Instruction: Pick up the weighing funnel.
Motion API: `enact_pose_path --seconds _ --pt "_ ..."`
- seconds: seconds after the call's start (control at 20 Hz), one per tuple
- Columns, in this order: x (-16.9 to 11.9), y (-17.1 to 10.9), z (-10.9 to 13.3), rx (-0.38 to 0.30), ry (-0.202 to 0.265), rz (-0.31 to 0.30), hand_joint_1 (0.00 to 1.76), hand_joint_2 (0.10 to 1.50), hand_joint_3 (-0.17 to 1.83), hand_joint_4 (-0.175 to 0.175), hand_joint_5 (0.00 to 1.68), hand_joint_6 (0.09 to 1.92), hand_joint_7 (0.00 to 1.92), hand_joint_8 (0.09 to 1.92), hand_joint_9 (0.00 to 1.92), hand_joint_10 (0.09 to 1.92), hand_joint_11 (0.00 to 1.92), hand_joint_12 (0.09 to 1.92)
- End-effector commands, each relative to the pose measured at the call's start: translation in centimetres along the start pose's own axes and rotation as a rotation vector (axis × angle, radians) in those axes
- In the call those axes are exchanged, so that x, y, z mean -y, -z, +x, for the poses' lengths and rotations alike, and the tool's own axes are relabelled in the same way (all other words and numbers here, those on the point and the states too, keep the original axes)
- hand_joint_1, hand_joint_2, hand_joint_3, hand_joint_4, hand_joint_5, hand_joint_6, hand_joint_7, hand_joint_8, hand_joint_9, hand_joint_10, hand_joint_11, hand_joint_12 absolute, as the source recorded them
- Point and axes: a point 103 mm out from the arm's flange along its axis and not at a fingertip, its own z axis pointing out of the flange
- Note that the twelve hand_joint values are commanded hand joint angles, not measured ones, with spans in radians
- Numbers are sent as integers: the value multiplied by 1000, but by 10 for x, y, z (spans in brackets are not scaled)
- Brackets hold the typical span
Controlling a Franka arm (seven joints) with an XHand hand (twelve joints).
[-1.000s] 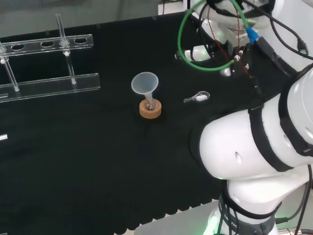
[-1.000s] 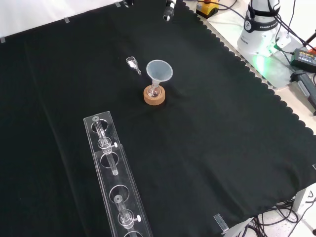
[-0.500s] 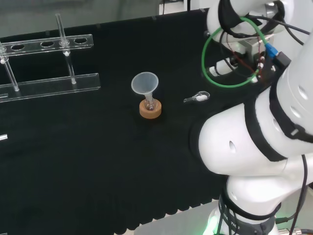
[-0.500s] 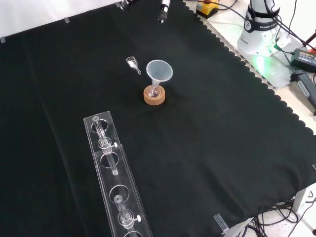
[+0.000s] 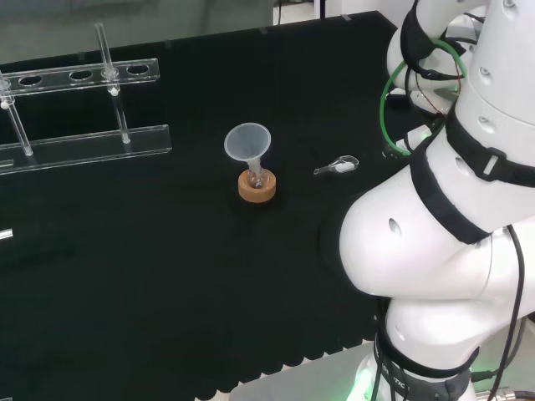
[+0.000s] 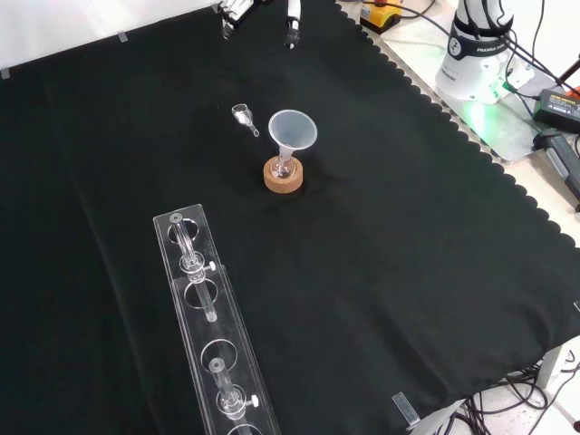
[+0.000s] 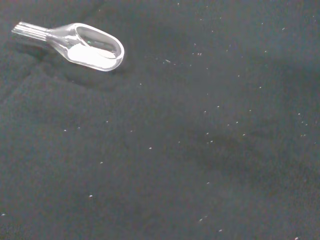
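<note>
Black cloth (image 5: 125, 276), head view: covers most of the bench, with a scalloped hem along the near edge.
weighing funnel (image 5: 338, 166), head view: lies on the cloth to the right of the cork ring (image 5: 257, 188) and apart from it. It is a small clear scoop with its stem pointing left and a pale patch in the bowl.
funnel (image 5: 248, 142), head view: translucent cone, mouth up, with its stem in a small flask on the cork ring.
rack (image 5: 92, 144), head view: clear plastic, far left, holding thin upright tubes; cut off by the left edge.
arm (image 5: 435, 242), head view: white links with black bands stand before the right of the bench and hide what lies behind them.
hand (image 6: 292, 25), front view: fingertips come in at the top edge and the rest is cut off. The two that show are straight and spread well apart with nothing between them. They are clear of the weighing funnel.
weighing funnel (image 6: 243, 115), front view: on the cloth (image 6: 381, 272), below the fingertips and just up and left of the funnel (image 6: 293, 130); the glass is faint and its outline hard to follow.
print, front view: small lettering on a dark band round the arm's base (image 6: 476, 45), left unread.
rack (image 6: 207, 323), front view: runs off the bottom edge.
weighing funnel (image 7: 85, 44), wrist view: clear, with an oval bowl open upward and a short stem with bright streaks, lying flat on the cloth (image 7: 200, 150). There is a white patch in the bowl; cannot tell whether it is powder or glare.
cloth, wrist view: flecked with pale lint.
</note>
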Motion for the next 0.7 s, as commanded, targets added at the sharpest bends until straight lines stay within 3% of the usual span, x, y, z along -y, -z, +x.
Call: enact_pose_path --seconds 0.05,0.2,0.6,0.7 --pt "-29 -10 -20 69 2 53 452 702 1 -81 592 613 481 840 556 811 566 1367" --pt "-49 -20 9 29 52 11 452 704 2 -84 586 668 500 846 568 810 579 1359" --pt "-72 -37 -3 23 95 -2 452 707 3 -89 581 729 544 852 602 802 594 1351" --pt "-87 -32 18 36 85 16 452 707 3 -90 581 735 547 852 605 801 595 1351"
